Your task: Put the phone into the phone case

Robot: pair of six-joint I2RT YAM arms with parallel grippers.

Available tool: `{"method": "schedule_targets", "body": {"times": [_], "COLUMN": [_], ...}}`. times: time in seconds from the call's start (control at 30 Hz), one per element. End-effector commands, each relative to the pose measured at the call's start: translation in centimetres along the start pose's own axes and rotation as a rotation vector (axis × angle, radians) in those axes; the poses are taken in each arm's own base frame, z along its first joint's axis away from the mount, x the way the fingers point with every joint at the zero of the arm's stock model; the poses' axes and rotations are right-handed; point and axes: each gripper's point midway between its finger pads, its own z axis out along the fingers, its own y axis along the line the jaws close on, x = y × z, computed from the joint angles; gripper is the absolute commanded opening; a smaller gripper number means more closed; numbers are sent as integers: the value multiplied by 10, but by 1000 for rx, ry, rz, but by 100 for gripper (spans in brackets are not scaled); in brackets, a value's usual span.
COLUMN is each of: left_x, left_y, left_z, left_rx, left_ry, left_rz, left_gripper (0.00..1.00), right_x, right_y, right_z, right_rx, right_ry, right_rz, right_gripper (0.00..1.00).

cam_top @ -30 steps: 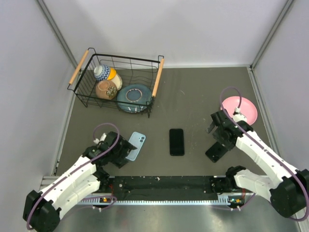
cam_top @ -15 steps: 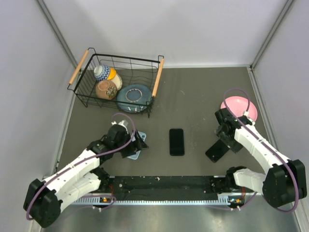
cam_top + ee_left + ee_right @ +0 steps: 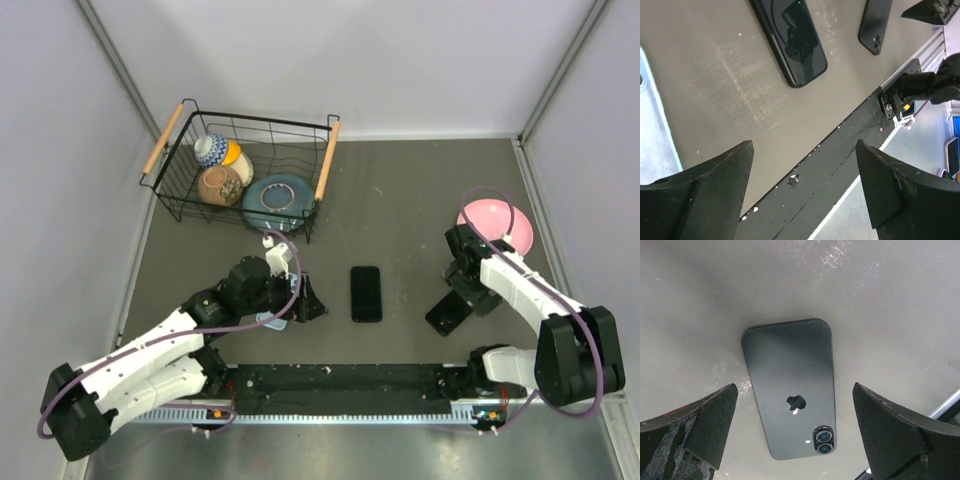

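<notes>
A light blue phone case lies on the grey table, mostly hidden under my left arm; its edge shows in the left wrist view. A black phone lies screen up at the table's centre, also in the left wrist view. My left gripper is open and empty, just left of this phone. A second black phone lies face down, logo and camera lenses showing. My right gripper is open and empty above it, one finger on each side.
A wire basket with bowls and a blue plate stands at the back left. A pink plate sits at the right behind my right arm. A black rail runs along the near edge.
My left arm has swung right, from beside the blue case to over it, its gripper now near the centre phone. My right gripper has shifted slightly over the face-down phone.
</notes>
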Motion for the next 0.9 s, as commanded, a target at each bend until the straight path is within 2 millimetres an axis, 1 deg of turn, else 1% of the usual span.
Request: {"method": "schedule_targets", "body": {"times": [0.0,0.2,0.27,0.33,0.5,0.63,0.73,0.77,0.8,0.87], "left_x": [-23,-17,-19,-19,-20,-26,-31,-32,-34,-35], "left_y": [-28,-27,-26,-24,-26,-26,-28,-27,-28,-27], "left_z": [-2,1,0,-1,-1,0,-1,0,0,3], "left_rx": [78,84,79,72,70,53,48,44,43,32], "left_ry": [-72,-53,-62,-72,-66,-80,-94,-93,-100,-95], "left_rz": [108,102,102,102,105,93,86,84,87,83], "left_gripper": [87,88,88,88,87,86,85,85,85,85], "right_x": [2,15,17,21,22,25,28,28,28,28], "right_y": [5,7,9,7,6,5,6,6,7,8], "right_z": [8,22,26,31,32,34,34,33,33,33], "right_rx": [-1,2,-10,-1,8,15,14,12,10,8], "right_ry": [19,60,61,72,74,90,105,107,108,113], "right_rz": [19,5,13,12,2,-1,-9,-12,-17,-20], "right_gripper": [97,96,96,95,91,86,76,68,64,58]}}
